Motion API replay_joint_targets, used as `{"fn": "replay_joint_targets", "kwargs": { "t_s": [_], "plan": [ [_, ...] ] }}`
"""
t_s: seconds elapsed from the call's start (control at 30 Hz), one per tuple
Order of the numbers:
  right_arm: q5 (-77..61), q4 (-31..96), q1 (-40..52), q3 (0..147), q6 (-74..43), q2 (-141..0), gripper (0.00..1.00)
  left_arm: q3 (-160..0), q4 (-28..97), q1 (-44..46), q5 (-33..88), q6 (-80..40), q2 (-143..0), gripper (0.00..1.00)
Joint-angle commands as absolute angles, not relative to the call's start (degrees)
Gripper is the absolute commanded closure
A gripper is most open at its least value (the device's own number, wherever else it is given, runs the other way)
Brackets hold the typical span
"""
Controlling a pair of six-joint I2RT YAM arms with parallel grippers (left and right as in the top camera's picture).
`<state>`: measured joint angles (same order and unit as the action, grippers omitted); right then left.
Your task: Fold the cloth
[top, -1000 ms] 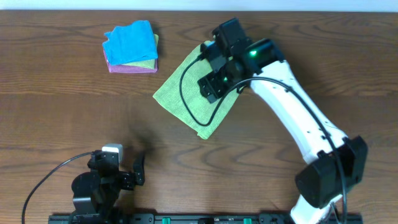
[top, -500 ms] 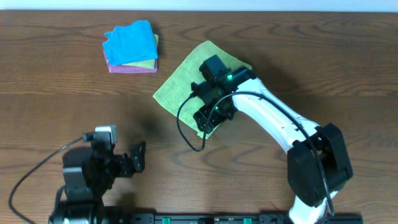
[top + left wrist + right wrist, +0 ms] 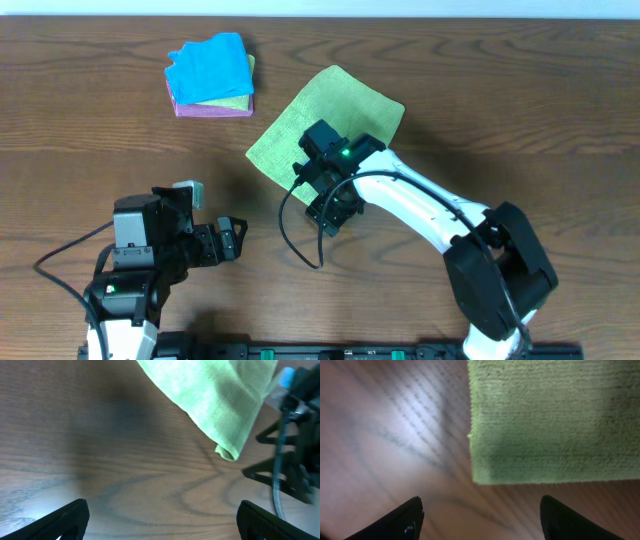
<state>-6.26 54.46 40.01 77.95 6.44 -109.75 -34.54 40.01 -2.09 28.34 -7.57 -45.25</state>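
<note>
The lime-green cloth (image 3: 325, 115) lies flat on the wooden table, turned like a diamond with one corner pointing toward the near side. My right gripper (image 3: 330, 210) hovers at that near corner, open. In the right wrist view the cloth's corner (image 3: 550, 420) fills the upper right, and only bare wood lies between the fingers of the gripper (image 3: 482, 510). My left gripper (image 3: 232, 242) is open near the front left, apart from the cloth. Its wrist view shows the cloth (image 3: 215, 395) ahead and the gripper (image 3: 163, 510) over bare wood.
A stack of folded cloths stands at the back left, a blue one (image 3: 208, 65) on top and a pink one (image 3: 212, 108) at the bottom. The right arm's black gripper and cable (image 3: 295, 455) show at the right of the left wrist view.
The right gripper has moved from over the cloth's far side down to its near corner, and its jaws have narrowed a little. The left arm has shifted right and forward.
</note>
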Motion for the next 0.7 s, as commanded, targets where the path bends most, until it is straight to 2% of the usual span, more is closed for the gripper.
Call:
{"fn": "replay_joint_targets", "kwargs": {
  "t_s": [0.0, 0.2, 0.43, 0.53, 0.67],
  "plan": [
    [-4.47, 52.71, 40.42, 76.23, 5.80, -110.28, 0.26, -35.81, 40.01, -1.85, 31.44, -7.77, -45.25, 0.05],
    [-3.07, 49.87, 40.47, 75.64, 4.73, -112.99, 0.30, -36.05, 39.77, -1.85, 34.39, -7.77, -45.25, 0.04],
    [-1.69, 47.13, 40.49, 75.64, 2.94, -114.76, 0.43, -36.25, 39.79, -1.85, 34.57, -7.79, -45.25, 0.04],
    [-0.10, 46.61, 40.49, 75.64, 2.57, -114.76, 0.59, -36.25, 39.79, -1.85, 34.54, -7.77, -45.25, 0.04],
    [5.32, 46.72, 40.49, 75.66, 2.17, -114.76, 0.92, -36.25, 39.77, -1.85, 34.52, -7.75, -45.25, 0.05]
  ]
}}
